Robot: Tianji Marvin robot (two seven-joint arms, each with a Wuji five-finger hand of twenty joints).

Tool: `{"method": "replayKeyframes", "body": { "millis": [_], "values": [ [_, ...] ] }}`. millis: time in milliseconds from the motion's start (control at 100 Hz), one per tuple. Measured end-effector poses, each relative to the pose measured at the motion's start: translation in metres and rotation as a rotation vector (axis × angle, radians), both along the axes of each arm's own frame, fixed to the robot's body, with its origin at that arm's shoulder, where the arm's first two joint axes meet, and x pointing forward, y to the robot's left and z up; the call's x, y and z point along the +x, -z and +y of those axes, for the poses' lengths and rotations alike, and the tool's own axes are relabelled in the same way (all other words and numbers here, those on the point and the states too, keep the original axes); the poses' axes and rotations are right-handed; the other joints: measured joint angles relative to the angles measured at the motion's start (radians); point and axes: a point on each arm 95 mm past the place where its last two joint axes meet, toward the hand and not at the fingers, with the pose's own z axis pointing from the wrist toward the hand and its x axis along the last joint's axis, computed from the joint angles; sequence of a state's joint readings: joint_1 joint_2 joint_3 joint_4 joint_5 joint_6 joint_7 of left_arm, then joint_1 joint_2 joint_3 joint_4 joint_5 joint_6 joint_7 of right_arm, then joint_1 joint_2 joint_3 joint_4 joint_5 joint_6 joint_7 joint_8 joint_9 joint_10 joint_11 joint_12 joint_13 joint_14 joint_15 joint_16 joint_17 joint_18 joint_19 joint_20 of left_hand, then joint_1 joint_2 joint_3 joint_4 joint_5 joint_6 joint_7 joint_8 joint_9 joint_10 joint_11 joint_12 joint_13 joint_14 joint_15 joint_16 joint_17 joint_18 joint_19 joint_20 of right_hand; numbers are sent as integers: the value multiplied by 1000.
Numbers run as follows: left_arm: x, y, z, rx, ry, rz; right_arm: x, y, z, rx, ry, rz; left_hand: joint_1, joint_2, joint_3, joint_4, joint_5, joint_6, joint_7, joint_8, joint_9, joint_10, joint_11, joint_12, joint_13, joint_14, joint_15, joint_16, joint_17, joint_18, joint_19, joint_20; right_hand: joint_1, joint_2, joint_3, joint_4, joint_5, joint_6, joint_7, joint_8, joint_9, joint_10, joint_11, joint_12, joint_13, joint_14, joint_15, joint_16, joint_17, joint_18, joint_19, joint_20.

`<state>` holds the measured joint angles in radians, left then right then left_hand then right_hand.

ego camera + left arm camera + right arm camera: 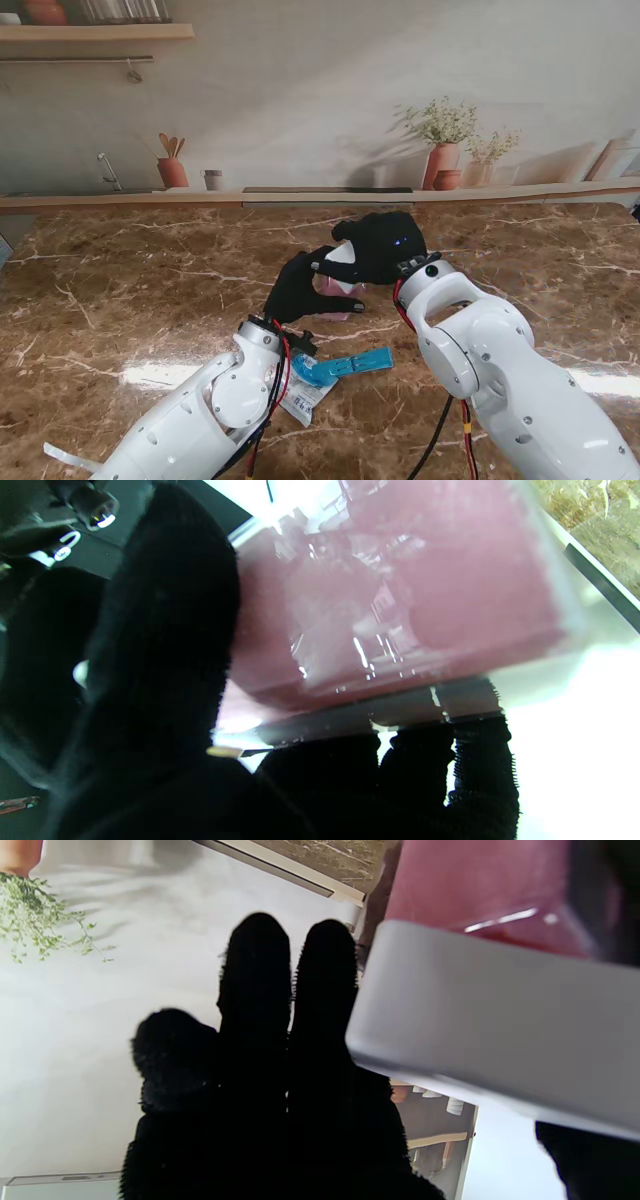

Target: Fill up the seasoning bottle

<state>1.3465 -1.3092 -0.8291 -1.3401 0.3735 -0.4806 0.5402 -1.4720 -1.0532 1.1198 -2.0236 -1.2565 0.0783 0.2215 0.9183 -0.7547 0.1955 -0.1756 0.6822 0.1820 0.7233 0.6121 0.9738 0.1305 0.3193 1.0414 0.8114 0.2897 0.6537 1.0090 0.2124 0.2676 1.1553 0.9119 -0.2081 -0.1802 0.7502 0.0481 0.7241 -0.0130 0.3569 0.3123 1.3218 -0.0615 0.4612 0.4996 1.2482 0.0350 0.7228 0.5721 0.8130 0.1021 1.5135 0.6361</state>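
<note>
Two hands meeting mid-table over one bottle. Left hand curled round the clear bottle, thumb on one side, fingers under the other; pink-red filling visible through the wall in the left wrist view, level hard to judge. Bottle held off the marble table, centre, between both hands. Near the left wrist, on the table: blue strip and a torn white packet, looks spent. Right hand at the white cap, thumb side pinching it, other fingers straight and free. Cap on or off: cannot tell. Judged: contents largely in, capping or uncapping in hand, setting down left.
</note>
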Motion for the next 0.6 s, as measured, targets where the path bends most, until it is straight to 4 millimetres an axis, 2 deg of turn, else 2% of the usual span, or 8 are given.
{"method": "replayKeyframes", "body": {
  "millis": [60, 130, 200, 330, 400, 470, 520, 600],
  "values": [
    [0, 0, 0, 0, -1, -1, -4, -2, -4, 14, 9, 2, 0, 0, 0, 0, 0, 0, 0, 0, 0, 0, 0, 0, 0, 0, 0, 0, 0, 0, 0, 0, -17, 27, -8, 0, -96, -3, -72, 1, -138, 23, -127, -54, -122, 12, -167, -9, -129, 0, -124, -2],
    [1, -1, 0, 0, -1, -2, -10, -7, -11, 25, 16, 14, 0, 0, 0, 0, 0, 0, 0, 0, 0, 0, 0, 0, 0, 0, 0, 0, 0, 0, 0, 0, -17, 45, -19, 0, -246, -42, -179, 45, -420, 37, -266, -123, -333, 22, -365, -55, -292, -13, -312, 13],
    [1, -1, 0, 0, -1, -4, -16, -13, -17, 26, -7, 51, 0, 0, 0, 0, 0, 0, 0, 0, 0, 0, 0, 0, 0, 0, 0, 0, 0, 0, 0, 0, -11, 36, -21, 0, -338, -48, -237, 100, -651, 41, -317, -146, -536, 26, -480, -92, -421, -9, -478, 25],
    [1, -2, 0, 0, -1, -5, -21, -23, -24, 161, -162, 189, 0, 0, 0, 0, 0, 0, 0, 0, 0, 0, 0, 0, 0, 0, 0, 0, 0, 0, 0, 0, 247, -152, -23, 0, -504, -15, -324, 181, -1007, 41, -392, -169, -918, -32, -614, -181, -697, -27, -817, 36],
    [1, -2, 0, 1, -1, -5, -26, -27, -30, 137, -247, 328, 0, 0, 0, 0, 0, 0, 0, 0, 0, 0, 0, 0, 0, 0, 0, 0, 0, 0, 0, 0, 362, -283, -28, 0, -547, 14, -360, 189, -1107, 49, -405, -169, -1057, -48, -644, -198, -816, -66, -942, 37],
    [1, -2, 0, 1, 0, -5, -28, -30, -33, 26, -266, 353, 0, 0, 0, 0, 0, 0, 0, 0, 0, 0, 0, 0, 0, 0, 0, 0, 0, 0, 0, 0, 452, -384, -32, -19, -555, 29, -369, 162, -1118, 67, -407, -170, -1079, -47, -651, -208, -841, -78, -977, 38],
    [1, -2, 0, 2, 1, -5, -25, -33, -35, -34, -259, 305, 0, 0, 0, 0, 0, 0, 0, 0, 0, 0, 0, 0, 0, 0, 0, 0, 0, 0, 0, 0, 511, -427, -46, -37, -555, 31, -357, 161, -1117, 74, -407, -171, -1079, -46, -649, -219, -837, -78, -988, 38],
    [0, -2, 0, 3, 2, -6, -19, -37, -34, -44, -255, 229, 0, 0, 0, 0, 0, 0, 0, 0, 0, 0, 0, 0, 0, 0, 0, 0, 0, 0, 0, 0, 564, -444, -77, -49, -535, 28, -318, 235, -1084, 72, -385, -172, -1056, -52, -631, -234, -797, -78, -988, 38]
  ]
}}
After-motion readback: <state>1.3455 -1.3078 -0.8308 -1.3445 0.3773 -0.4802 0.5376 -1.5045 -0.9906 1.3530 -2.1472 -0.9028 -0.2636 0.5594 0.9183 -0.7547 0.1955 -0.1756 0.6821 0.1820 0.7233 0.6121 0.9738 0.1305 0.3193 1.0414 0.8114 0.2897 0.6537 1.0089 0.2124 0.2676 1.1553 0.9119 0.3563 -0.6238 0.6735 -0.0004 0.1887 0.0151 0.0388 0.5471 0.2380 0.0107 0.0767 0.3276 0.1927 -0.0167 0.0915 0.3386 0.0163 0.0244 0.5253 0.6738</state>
